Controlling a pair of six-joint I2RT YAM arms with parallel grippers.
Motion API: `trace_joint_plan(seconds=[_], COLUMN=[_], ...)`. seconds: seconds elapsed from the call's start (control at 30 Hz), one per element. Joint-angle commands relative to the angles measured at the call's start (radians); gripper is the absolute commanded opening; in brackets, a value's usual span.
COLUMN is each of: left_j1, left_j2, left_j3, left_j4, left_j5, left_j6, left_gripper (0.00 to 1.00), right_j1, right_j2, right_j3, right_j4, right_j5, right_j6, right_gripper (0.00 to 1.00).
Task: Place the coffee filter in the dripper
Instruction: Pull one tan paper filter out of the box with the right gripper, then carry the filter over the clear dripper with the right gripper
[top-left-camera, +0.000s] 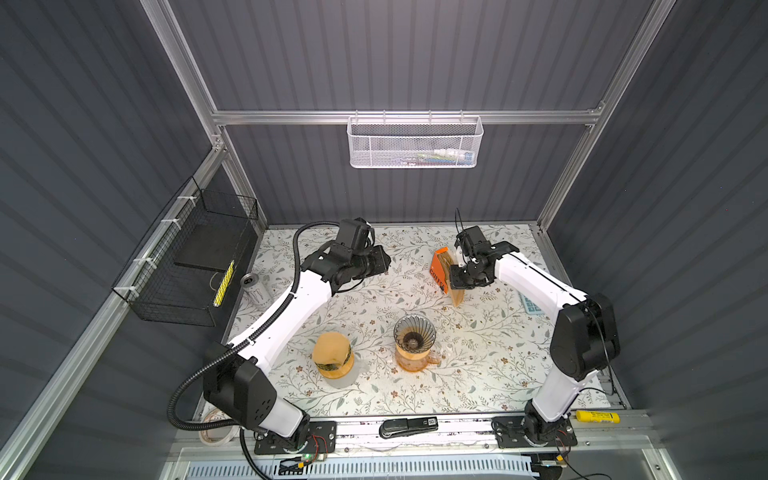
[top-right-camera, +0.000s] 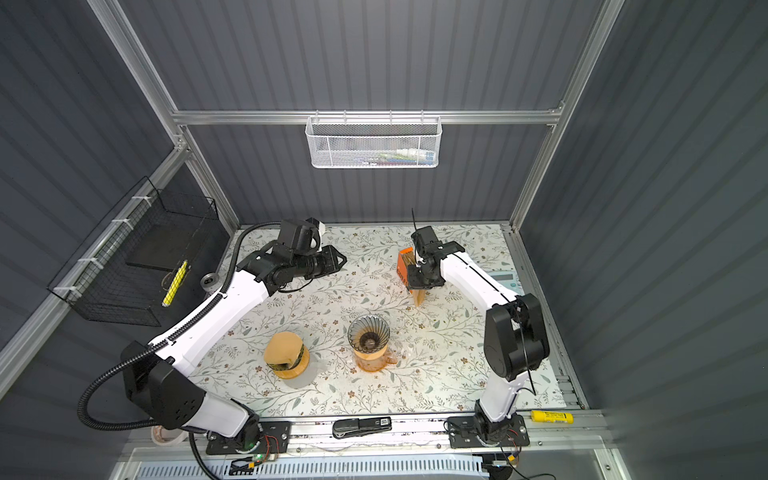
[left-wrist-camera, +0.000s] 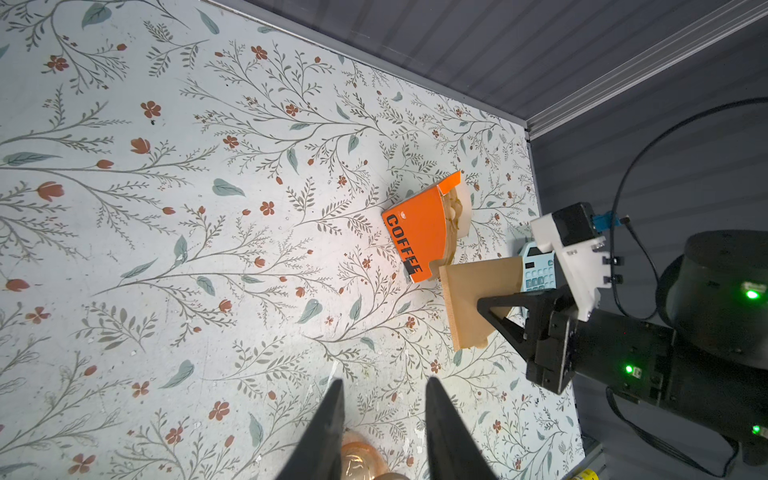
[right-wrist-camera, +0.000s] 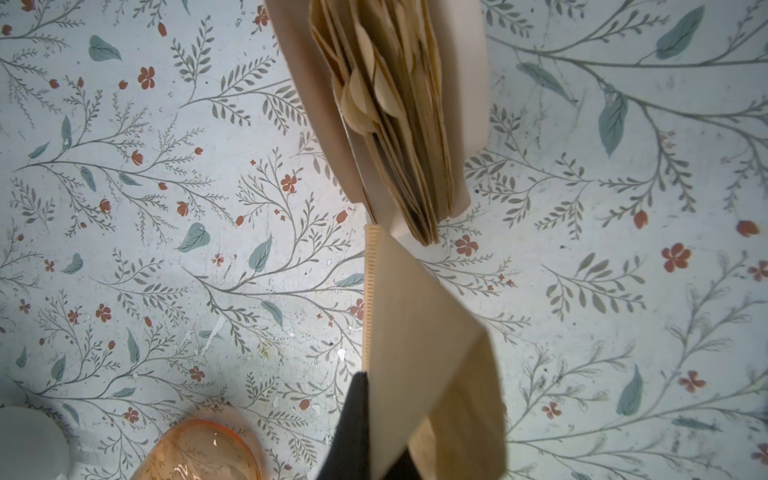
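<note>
The right gripper (left-wrist-camera: 484, 305) pinches one paper filter (left-wrist-camera: 469, 291) beside its box (left-wrist-camera: 419, 232) and should next carry it over the dripper (top-left-camera: 414, 330), while the left gripper (left-wrist-camera: 384, 419) hangs part open, empty.

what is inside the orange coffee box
A stack of folded brown paper filters sits in the open orange box. The box walls hide how deep the stack goes. One more filter is outside it, pinched by the right gripper.
</note>
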Motion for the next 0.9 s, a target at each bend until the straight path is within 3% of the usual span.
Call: trace_joint_plan(seconds=[0.0,0.37,0.87], left_j1=[0.007,0.007,0.008], left_j2=[-0.038,-0.096,-0.261], left_j3=[-0.020,-0.054,-0.123], left_j4=[0.002,-0.043,-0.209], left_j5=[0.009,-0.025,-0.088], left_j6=[0.014,0.012,0.007], left_gripper=[0.34,0.34,0.34], right_j1=[0.012,0.077,0.349], right_j2=[-0.054,-0.201,-0.327], right_j3=[-0.019,-0.021,0.249], right_j4=[-0.042,-0.122,-0.494], right_j5=[0.020,0.033,-0.031], right_j6=[0.014,0.015,0.005], right_gripper=[0.00,0.00,0.00])
